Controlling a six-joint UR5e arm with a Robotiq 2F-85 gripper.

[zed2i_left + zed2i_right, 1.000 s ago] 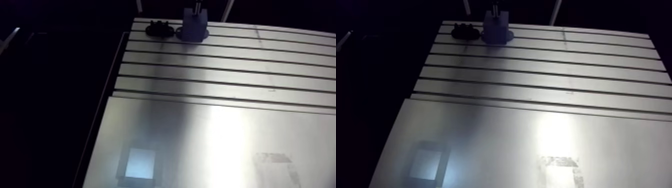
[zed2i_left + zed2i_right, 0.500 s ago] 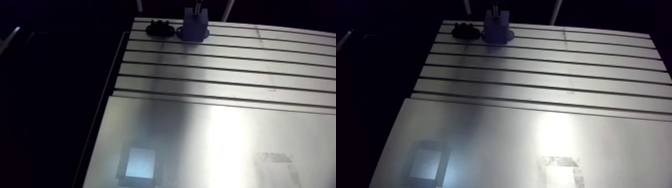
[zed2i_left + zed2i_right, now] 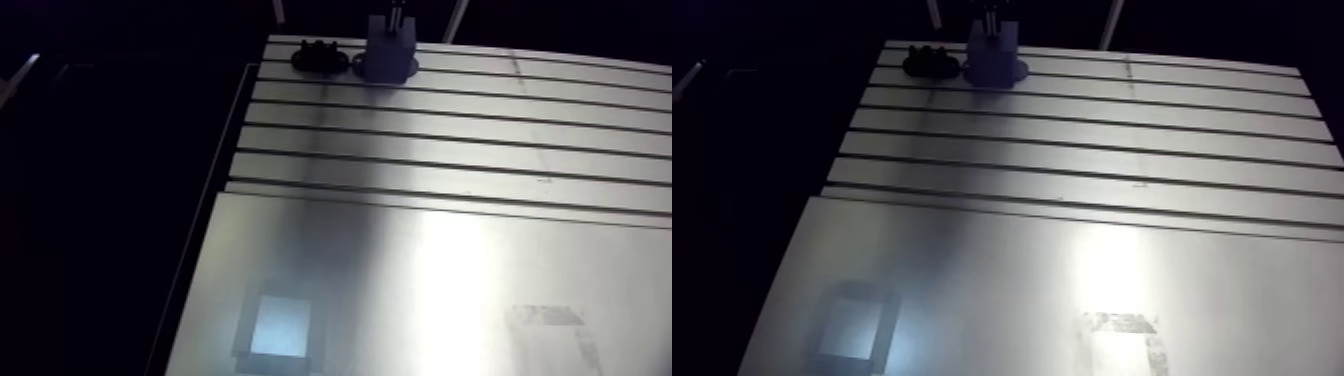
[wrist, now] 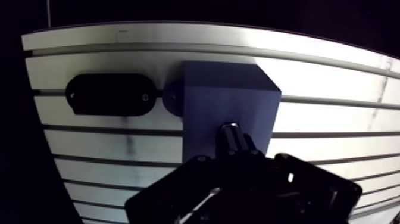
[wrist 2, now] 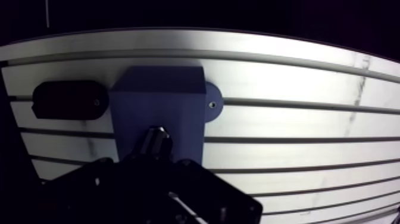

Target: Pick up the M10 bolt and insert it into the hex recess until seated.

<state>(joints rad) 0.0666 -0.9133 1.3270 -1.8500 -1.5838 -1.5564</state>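
The M10 bolt (image 4: 231, 136) shows in the wrist view as a short, dark, round shank with a glossy highlight along one side. Its end is rounded and a little brighter. Only this upper part can be seen. The rest is lost in the black bulk of the gripper (image 4: 237, 156), which fills the near foreground. The bolt sits over the blue-grey block (image 4: 229, 89), against the block's near face, and its head cannot be made out.

It is too dark to tell whether the gripper is clamped on the bolt or merely around it. No hex recess can be picked out on the block.

The block is a plain matte solid with flat faces and square corners. A rounded base tab (image 5: 212, 102) with a small screw pokes out at its foot.

In the arm view the block stands at the far edge of the slotted table (image 3: 420, 150), towards the left, with something thin and pale rising from its top. Just left of it, close but apart, lies a black oval plate (image 4: 110, 94), also fixed with a screw.
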